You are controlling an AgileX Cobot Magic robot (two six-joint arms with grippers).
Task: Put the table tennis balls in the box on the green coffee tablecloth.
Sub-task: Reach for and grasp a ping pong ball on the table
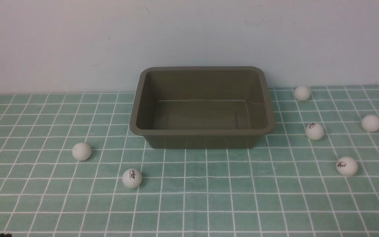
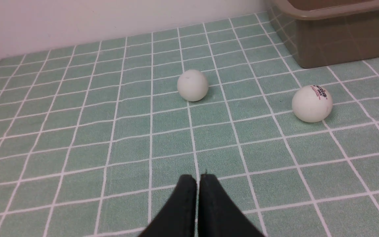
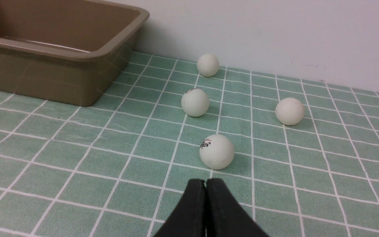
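The olive-brown box (image 1: 202,132) stands empty at the middle back of the green checked tablecloth (image 1: 189,204). Two white balls lie to its left: a plain one (image 1: 81,151) and a logo one (image 1: 132,178). Several lie to its right: one near the wall (image 1: 302,93), a logo one (image 1: 315,131), a plain one (image 1: 371,123) and a logo one nearest me (image 1: 347,166). My left gripper (image 2: 198,177) is shut and empty, short of the plain ball (image 2: 192,85) and the logo ball (image 2: 312,103). My right gripper (image 3: 205,181) is shut and empty, just short of a logo ball (image 3: 216,151).
A pale wall (image 1: 189,39) runs right behind the box. The box's corner shows in the left wrist view (image 2: 337,42) and in the right wrist view (image 3: 54,62). Only the tip of my left gripper shows in the front view.
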